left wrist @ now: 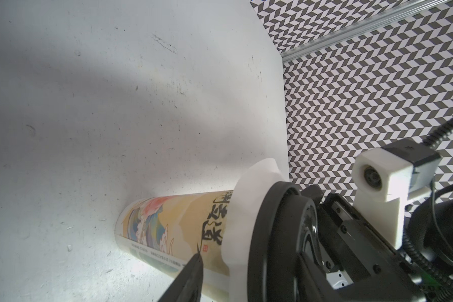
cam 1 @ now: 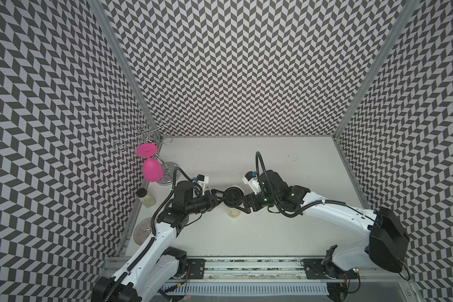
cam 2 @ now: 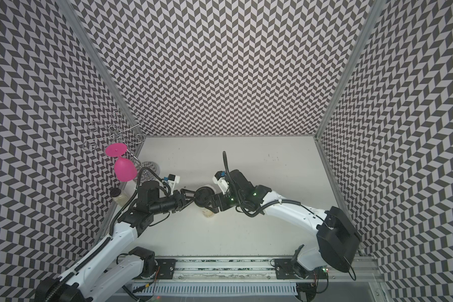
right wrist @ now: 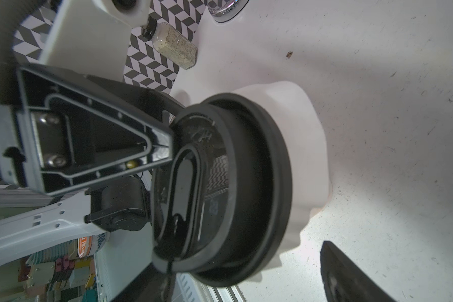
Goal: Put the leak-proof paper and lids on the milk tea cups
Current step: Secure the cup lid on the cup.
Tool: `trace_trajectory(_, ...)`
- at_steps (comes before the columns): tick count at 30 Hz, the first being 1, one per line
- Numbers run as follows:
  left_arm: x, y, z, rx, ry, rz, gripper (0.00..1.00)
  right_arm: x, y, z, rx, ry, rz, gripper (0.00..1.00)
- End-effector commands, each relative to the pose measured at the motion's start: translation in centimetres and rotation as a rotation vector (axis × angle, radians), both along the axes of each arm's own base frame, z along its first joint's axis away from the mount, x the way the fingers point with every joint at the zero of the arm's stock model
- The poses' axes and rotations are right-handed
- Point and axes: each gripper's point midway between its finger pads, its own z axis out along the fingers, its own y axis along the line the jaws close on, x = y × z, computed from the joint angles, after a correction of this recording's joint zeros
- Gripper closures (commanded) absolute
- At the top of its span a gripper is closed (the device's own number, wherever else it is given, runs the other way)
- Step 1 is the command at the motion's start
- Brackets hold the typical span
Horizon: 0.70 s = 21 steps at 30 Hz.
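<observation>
The milk tea cup (cam 1: 233, 213) (left wrist: 173, 224) stands upright mid-table, cream with coloured print. The leak-proof paper (left wrist: 246, 198) (right wrist: 304, 146) is draped over its rim, with its white edge sticking out in folds under a round black lid (cam 1: 232, 198) (right wrist: 233, 183) that sits on top. My left gripper (cam 1: 221, 198) (left wrist: 254, 256) reaches in from the left, open. One of its fingers (right wrist: 157, 146) meets the lid's top, and the other lies beside the cup wall below the paper. My right gripper (cam 1: 242, 202) (right wrist: 246, 261) comes from the right, open wide around the lid without touching it.
A pink goblet (cam 1: 151, 170) hangs upside down from a wire rack (cam 1: 141, 133) at the left wall. A small black-capped jar (cam 1: 147, 198) (right wrist: 173, 49) stands near that wall. A glass dish (cam 1: 143, 230) lies at the front left. Patterned walls close three sides.
</observation>
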Motion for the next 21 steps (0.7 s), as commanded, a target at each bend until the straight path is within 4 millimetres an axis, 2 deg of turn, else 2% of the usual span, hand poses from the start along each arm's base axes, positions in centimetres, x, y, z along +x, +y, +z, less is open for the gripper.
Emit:
trace_trajectory(1, -1.3, 1.1, -4.5, 0.099, 0.158, 0.029, 0.44, 1.3, -3.3, -5.1, -0.191, 0.048, -0.124, 0.17)
trace_trajectory(5, -1.3, 1.1, -4.6, 0.102, 0.160, 0.028, 0.44, 1.2, -3.2, -4.9, -0.185, 0.046, -0.115, 0.17)
trace_trajectory(7, -1.2, 1.1, -4.5, 0.102, 0.155, 0.028, 0.44, 1.1, -2.5, -3.7, -0.143, 0.035, -0.090, 0.17)
trace_trajectory(9, -1.2, 1.1, -4.4, 0.109, 0.152, 0.028, 0.44, 0.9, -1.3, -0.6, -0.045, -0.005, -0.041, 0.17)
trace_trajectory(11, -1.1, 1.1, -4.4, 0.113, 0.151, 0.028, 0.44, 0.5, -0.2, 4.3, 0.100, -0.090, 0.013, 0.16)
trace_trajectory(14, -1.1, 1.1, -4.4, 0.114, 0.148, 0.027, 0.44, 0.3, -0.4, 9.7, 0.255, -0.220, 0.013, 0.14)
trace_trajectory(17, -1.1, 1.1, -4.4, 0.117, 0.148, 0.027, 0.44, 1.8, -1.5, 10.6, 0.277, -0.222, -0.038, 0.14)
trace_trajectory(21, -1.0, 1.1, -4.4, 0.120, 0.148, 0.024, 0.44, 4.4, -1.3, 8.8, 0.206, -0.124, -0.051, 0.22)
